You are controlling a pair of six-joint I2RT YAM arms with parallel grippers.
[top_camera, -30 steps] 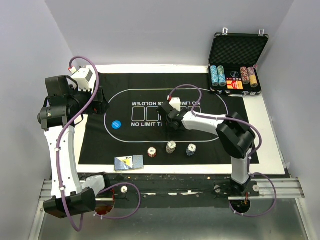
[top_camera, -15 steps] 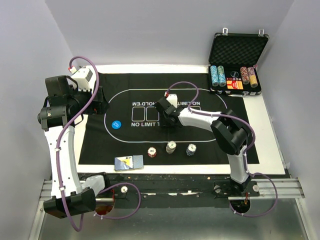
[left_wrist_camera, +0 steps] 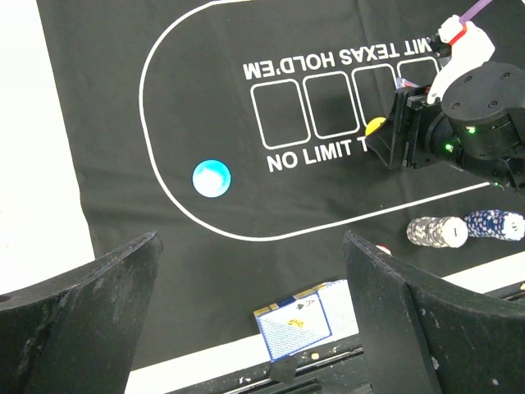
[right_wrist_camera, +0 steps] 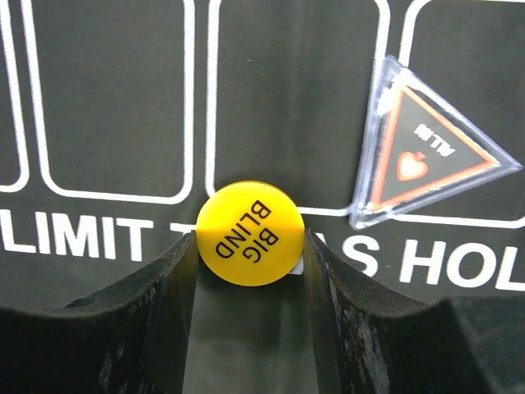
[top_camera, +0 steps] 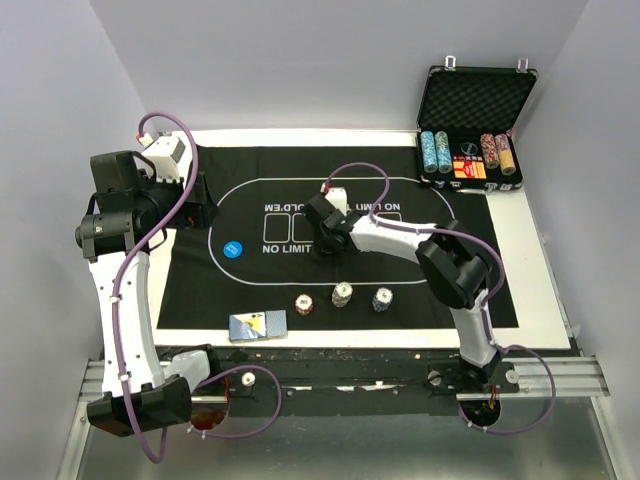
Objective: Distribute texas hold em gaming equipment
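Top external view: at far left, the left gripper [top_camera: 198, 208] is hanging just where it hung a second ago, over the left edge of the mat [top_camera: 250, 170]. Its wrist camera is showing the fingers [left_wrist_camera: 90, 320] spread wide apart with nothing between them.

Right of it, the blue button [top_camera: 232, 248] is lying inside the oval line, and the cards [top_camera: 257, 325] are sitting at the mat's lower edge. Three chip stacks are standing in a row beside them: red [top_camera: 304, 303], white [top_camera: 342, 295] and blue [top_camera: 382, 299].

The change is at centre frame. The right gripper [top_camera: 324, 226] is sliding leftward along the printed card boxes, further left than a second ago. Its wrist camera is showing both fingers [right_wrist_camera: 168, 287] pressing on the edges of the yellow button [right_wrist_camera: 250, 232], marked BIG BLIND. Whether the button is lifted off the mat cannot be told. The marker [right_wrist_camera: 426, 160] is lying flat in that view's upper right, near the button but apart from it.

At upper right of the top view, the case [top_camera: 475, 100] is standing open with chip rows still inside.

The yellow button appears to be travelling toward its place, with the cased chips still waiting to be dealt out.
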